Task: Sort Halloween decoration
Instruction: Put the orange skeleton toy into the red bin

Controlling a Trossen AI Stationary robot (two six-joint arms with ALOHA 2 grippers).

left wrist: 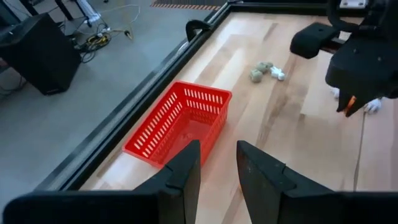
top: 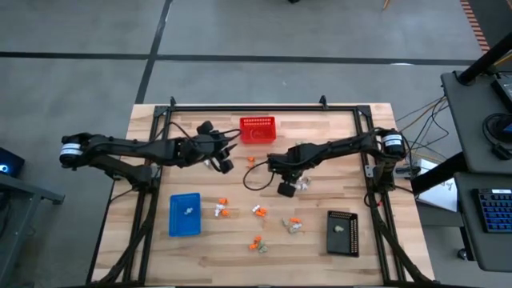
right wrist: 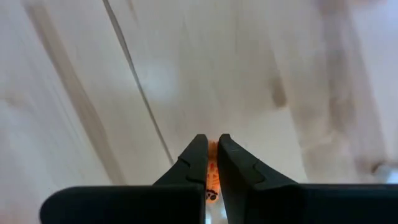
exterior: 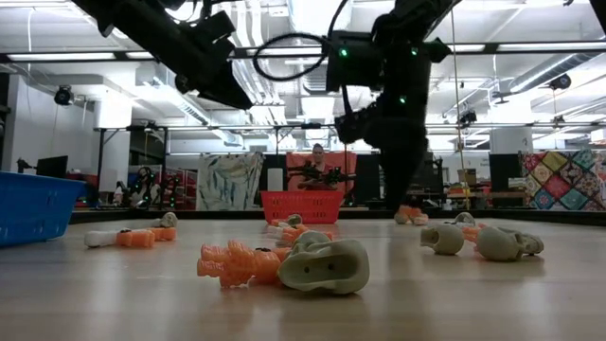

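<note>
Orange, a tiny trinket (right wrist: 212, 168) is pinched between the closed fingers of the right gripper (right wrist: 212, 163), which points down at the wooden table (top: 320, 240) near its middle, its arm reaching in from the right edge. More small trinkets (top: 258, 211) lie scattered across the front of the table between the blue tray (top: 185, 214) and the black tray (top: 342, 233). The left gripper (left wrist: 217, 163) hovers just beside the red mesh basket (left wrist: 180, 121) with its fingers narrowly parted and nothing between them.
</note>
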